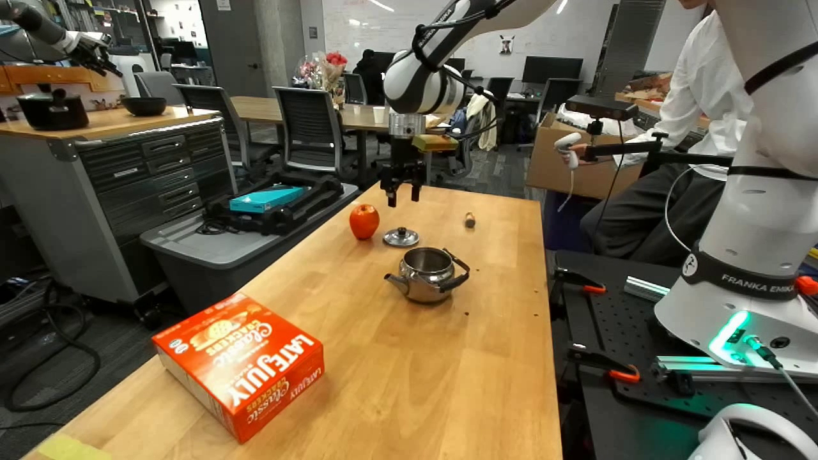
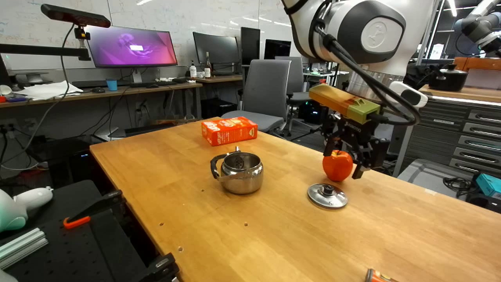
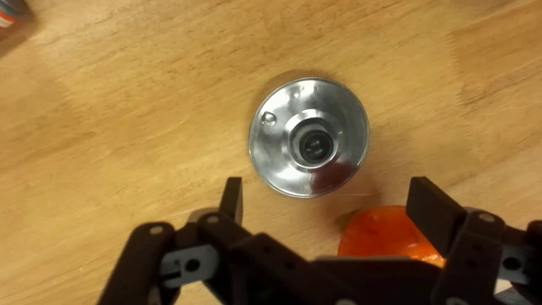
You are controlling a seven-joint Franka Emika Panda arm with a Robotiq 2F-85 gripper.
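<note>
- Cracker box [image 1: 239, 364]: near left, flat on the table [image 1: 396, 377].
- Apple [image 1: 364, 222]: farther, by the left edge.
- Lid [image 1: 401, 239]: just right of the apple, knob [image 3: 315, 146] up.
- Gripper [image 1: 404, 197]: suspended near both, jaws parted, empty.
- Kettle [image 1: 425, 285]: uncovered, nearer, right of the lid.
- Small cylinder [image 1: 470, 220]: far right, possibly a battery.

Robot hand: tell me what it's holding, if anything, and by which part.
Nothing is held: the hand hangs open, and the lid and apple rest on the table.
</note>
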